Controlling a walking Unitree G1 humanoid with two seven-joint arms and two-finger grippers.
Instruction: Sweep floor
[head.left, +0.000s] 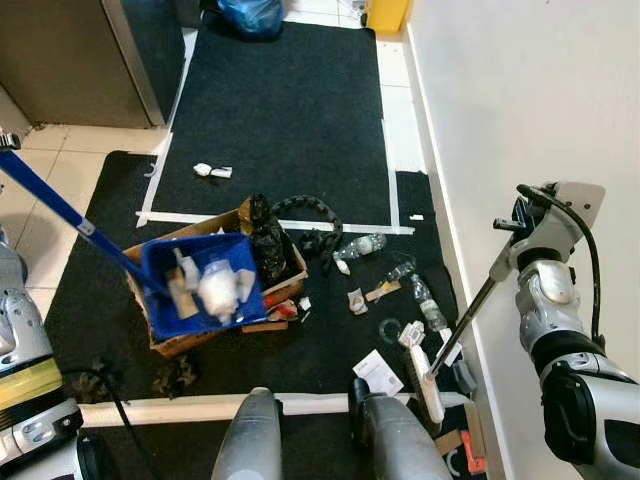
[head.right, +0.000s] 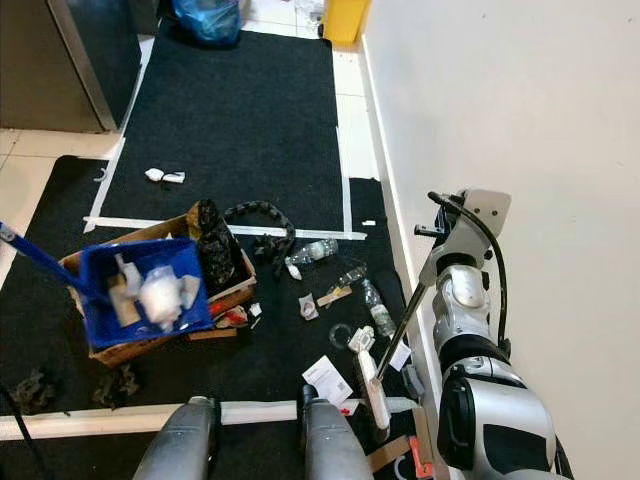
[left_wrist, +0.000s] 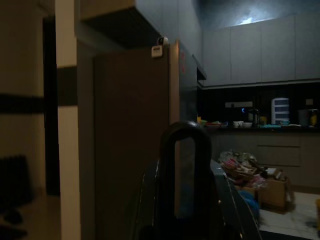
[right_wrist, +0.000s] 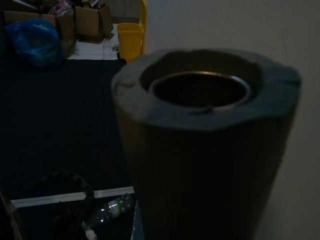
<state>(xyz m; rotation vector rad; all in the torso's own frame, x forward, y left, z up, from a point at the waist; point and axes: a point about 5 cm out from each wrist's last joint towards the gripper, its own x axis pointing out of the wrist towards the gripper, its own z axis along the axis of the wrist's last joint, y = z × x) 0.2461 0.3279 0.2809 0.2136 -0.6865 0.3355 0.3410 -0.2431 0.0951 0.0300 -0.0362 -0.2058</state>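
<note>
We've got our silver right arm (head.left: 560, 330) bent up along the white wall side, wrist raised, its gripper (head.left: 522, 222) wrapped on something thin. Our silver left arm (head.left: 25, 390) sits low at the left edge, gripper out of frame.

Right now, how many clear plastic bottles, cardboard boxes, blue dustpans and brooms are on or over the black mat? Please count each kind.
Clear plastic bottles: 3
Cardboard box: 1
Blue dustpan: 1
Broom: 1
Total: 6
</note>
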